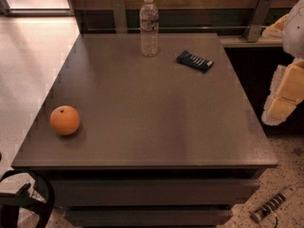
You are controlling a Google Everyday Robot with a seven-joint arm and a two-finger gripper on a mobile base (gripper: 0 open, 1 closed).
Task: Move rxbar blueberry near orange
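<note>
The orange (65,120) rests on the counter (152,127) near the front left corner. The gripper (284,98) sits at the right margin of the view, outside the counter's right edge, with the white arm (297,27) above it. The gripper is open and holds nothing. The rxbar blueberry (194,61) lies flat toward the far right, well apart from the orange. The water bottle (149,26) stands upright near the bar, at far centre.
</note>
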